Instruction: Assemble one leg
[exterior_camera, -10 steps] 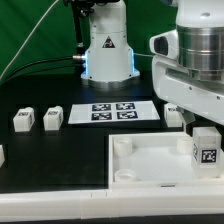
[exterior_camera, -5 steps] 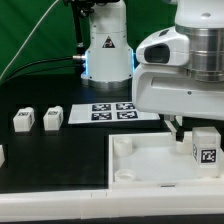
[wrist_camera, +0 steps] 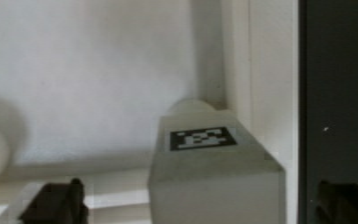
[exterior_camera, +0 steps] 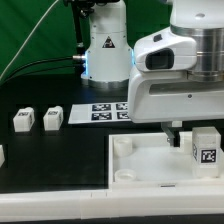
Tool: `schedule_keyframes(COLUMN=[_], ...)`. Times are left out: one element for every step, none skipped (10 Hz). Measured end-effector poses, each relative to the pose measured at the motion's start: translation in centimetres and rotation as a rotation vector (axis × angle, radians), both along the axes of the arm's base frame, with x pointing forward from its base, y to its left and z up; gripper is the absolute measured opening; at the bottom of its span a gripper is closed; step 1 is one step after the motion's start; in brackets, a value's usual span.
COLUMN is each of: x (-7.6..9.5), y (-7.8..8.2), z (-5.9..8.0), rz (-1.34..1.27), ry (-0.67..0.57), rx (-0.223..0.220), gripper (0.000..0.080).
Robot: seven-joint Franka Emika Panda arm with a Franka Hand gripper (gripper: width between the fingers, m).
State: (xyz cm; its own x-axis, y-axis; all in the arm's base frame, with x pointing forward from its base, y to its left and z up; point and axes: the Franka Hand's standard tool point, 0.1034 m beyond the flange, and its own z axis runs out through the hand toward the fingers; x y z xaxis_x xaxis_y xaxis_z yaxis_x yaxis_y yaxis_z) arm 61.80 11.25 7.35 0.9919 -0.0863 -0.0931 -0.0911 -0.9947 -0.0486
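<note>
A leg [exterior_camera: 205, 147], a small white block with a square marker on its face, stands upright on the large white tray-shaped piece [exterior_camera: 140, 165] near its right side. In the wrist view the leg [wrist_camera: 211, 160] rises between my two dark fingertips [wrist_camera: 55, 200], with a gap on each side. My gripper [wrist_camera: 199, 203] is open and straddles the leg without touching it. In the exterior view one dark finger [exterior_camera: 173, 128] shows just left of the leg; the arm hides the rest of the gripper. Two more legs [exterior_camera: 24, 120] [exterior_camera: 52, 118] lie on the black table at the left.
The marker board [exterior_camera: 105, 110] lies behind the tray-shaped piece, partly covered by the arm. Another white part [exterior_camera: 2, 155] shows at the exterior view's left edge. The robot base [exterior_camera: 108, 50] stands at the back.
The arm has swung toward the exterior view's left, now covering part of the marker board. The leg on the tray-shaped piece has not moved.
</note>
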Motion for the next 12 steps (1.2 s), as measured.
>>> schedule_keyframes(x=[0.00, 0.00, 0.00, 0.00, 0.00, 0.00, 0.00, 0.00, -0.01, -0.01, 0.03, 0.08], y=[0.00, 0.00, 0.00, 0.00, -0.01, -0.01, -0.01, 0.00, 0.05, 0.06, 0.17, 0.41], z=[0.00, 0.00, 0.00, 0.00, 0.00, -0.01, -0.01, -0.01, -0.01, -0.01, -0.05, -0.03], rz=[0.000, 0.000, 0.000, 0.000, 0.000, 0.000, 0.000, -0.016, -0.064, -0.147, -0.267, -0.400], ry=[0.000, 0.000, 0.000, 0.000, 0.000, 0.000, 0.000, 0.001, 0.004, 0.009, 0.011, 0.010], rx=[0.000, 0.000, 0.000, 0.000, 0.000, 0.000, 0.000, -0.001, -0.003, -0.010, -0.014, -0.022], gripper=[0.0649, 0.0649, 0.0526, 0.0391, 0.0391, 0.0291, 0.0291, 0.0291, 0.0291, 0.0291, 0.0291, 0.0291])
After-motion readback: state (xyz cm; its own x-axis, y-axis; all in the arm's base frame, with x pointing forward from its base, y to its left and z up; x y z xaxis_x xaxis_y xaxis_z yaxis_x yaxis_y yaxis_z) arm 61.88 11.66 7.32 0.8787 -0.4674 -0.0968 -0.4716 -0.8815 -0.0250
